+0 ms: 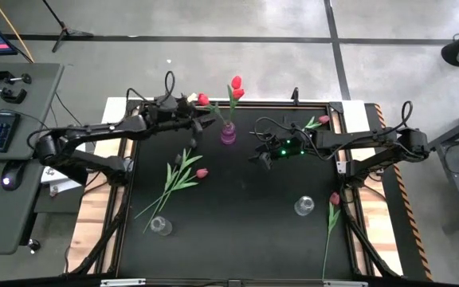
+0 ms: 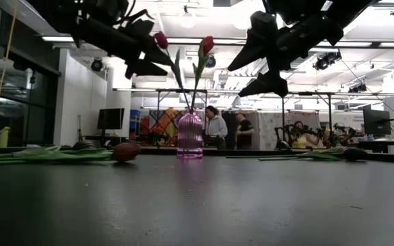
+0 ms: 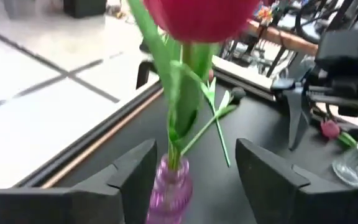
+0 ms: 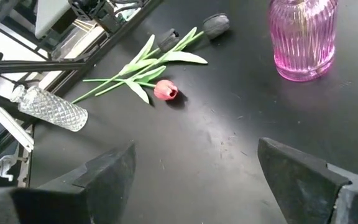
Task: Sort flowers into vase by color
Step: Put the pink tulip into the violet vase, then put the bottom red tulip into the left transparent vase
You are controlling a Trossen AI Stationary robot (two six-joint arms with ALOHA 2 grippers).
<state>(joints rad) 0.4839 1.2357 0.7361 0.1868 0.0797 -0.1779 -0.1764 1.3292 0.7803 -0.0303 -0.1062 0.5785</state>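
Observation:
A pink ribbed glass vase (image 1: pixel 228 134) stands at the table's far middle and holds three red tulips (image 1: pixel 237 88) by their stems. One red head (image 1: pixel 203 100) leans toward my left gripper (image 1: pixel 201 119). That gripper is open just left of the vase, above the table. In the left wrist view its fingers (image 3: pixel 135 171) stand on either side of the leaning tulip's stem (image 3: pixel 182 106), with a gap on both sides. My right gripper (image 1: pixel 262 157) is open and empty, above the table to the right of the vase. It faces the vase (image 4: pixel 303 37).
Several tulips (image 1: pixel 178 182) lie left of centre, one with a pink head (image 4: pixel 165 91) and two with dark heads (image 4: pixel 216 25). A clear glass vase (image 1: pixel 159 226) is near left and another (image 1: pixel 304 206) is near right. A pink tulip (image 1: pixel 334 199) lies along the right edge. Another (image 1: pixel 317 122) lies far right.

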